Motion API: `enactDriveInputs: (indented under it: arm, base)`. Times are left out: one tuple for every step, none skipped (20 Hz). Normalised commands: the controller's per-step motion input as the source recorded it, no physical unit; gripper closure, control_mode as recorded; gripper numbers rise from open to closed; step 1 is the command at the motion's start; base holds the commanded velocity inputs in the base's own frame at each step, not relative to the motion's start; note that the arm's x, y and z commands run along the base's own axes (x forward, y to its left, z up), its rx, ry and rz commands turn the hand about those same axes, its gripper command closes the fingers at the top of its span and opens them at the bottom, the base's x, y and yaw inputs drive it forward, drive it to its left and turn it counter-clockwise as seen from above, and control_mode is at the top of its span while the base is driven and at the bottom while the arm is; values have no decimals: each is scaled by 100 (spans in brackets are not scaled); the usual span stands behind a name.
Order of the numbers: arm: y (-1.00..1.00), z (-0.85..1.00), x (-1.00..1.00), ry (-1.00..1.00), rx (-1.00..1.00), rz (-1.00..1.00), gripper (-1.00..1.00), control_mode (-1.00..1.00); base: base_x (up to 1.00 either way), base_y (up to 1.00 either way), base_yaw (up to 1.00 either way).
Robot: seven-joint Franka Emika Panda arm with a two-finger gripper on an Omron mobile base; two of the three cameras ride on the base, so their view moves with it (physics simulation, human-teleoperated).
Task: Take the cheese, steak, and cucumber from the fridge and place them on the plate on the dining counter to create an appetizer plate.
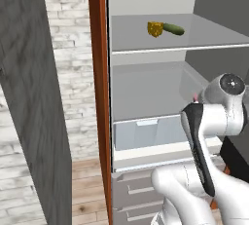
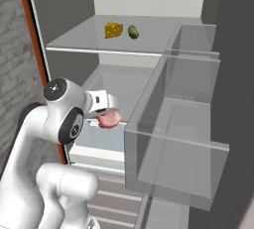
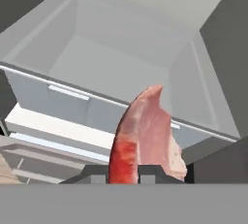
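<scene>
Carrying the steak [image 3: 145,136] pinched in the gripper [image 3: 123,172] above the fridge's [image 1: 99,73] crisper drawer [image 3: 111,63]; cheese [image 2: 114,29] and cucumber [image 2: 133,31] are sitting on the upper shelf. Next probably: driving to the plate.

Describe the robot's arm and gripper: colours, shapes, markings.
The arm is glossy white, built of rounded tubular links with dark grey-black bands and round grey joint caps. No cables show, but the joint caps have small white markings. The gripper has a white boxy hand and two small dark finger tips.

Open space above the crisper drawer [image 3: 121,106], glass shelf [image 1: 170,46] overhead, door bins [image 2: 178,143] rightward.
</scene>
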Motion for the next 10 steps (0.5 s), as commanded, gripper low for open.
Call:
enactDriveInputs:
  arm:
    - [0, 41, -83, -1, 0, 15, 100, -100]
    - [0, 40, -88, -1, 0, 15, 100, -100]
    - [0, 33, -81, 0, 0, 17, 100, -100]
    - [1, 25, -74, -1, 0, 15, 100, -100]
    - [0, 0, 0, 0, 0, 0, 100, 100]
    - [0, 0, 0, 0, 0, 0, 100, 100]
    - [0, 0, 0, 0, 0, 0, 100, 100]
    - [0, 0, 0, 0, 0, 0, 100, 100]
    - [0, 0, 0, 0, 0, 0, 100, 100]
    - [0, 0, 0, 0, 0, 0, 100, 100]
  base:
    - [0, 0, 0]
    - [0, 0, 0]
    - [0, 0, 0]
    - [0, 0, 0]
    - [-69, 6, 12]
    - [-59, 12, 10]
    - [-54, 15, 7]
    - [-70, 7, 4]
    - [-77, 18, 4]
    - [-79, 30, 3]
